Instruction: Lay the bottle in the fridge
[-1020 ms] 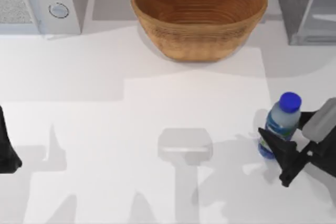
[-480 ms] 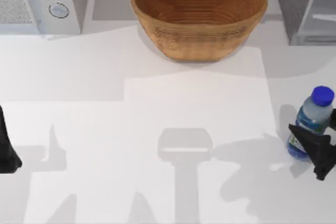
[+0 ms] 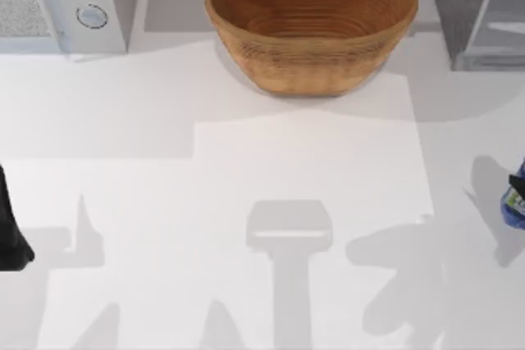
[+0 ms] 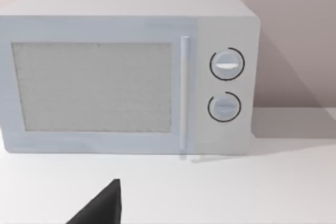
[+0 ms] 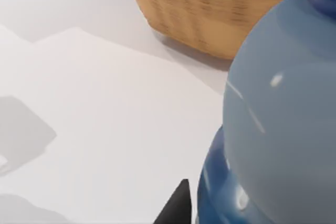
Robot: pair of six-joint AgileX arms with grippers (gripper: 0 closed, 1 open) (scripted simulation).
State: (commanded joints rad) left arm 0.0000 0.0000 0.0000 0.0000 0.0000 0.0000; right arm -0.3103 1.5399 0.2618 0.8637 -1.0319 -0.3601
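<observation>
Bottle at the right edge, basket bare

Our right gripper's fingers are unreadable; the bottle (image 3: 517, 202) sits at mid-right, the fridge (image 3: 476, 10) upper right, the basket (image 3: 312, 18) (nothing inside) top centre.

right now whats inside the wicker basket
In the top view the wicker basket shows only its own ribbed woven floor and inner wall; nothing lies in it. The near inner wall is hidden by the rim. The bottle sits at the table's right edge.
</observation>
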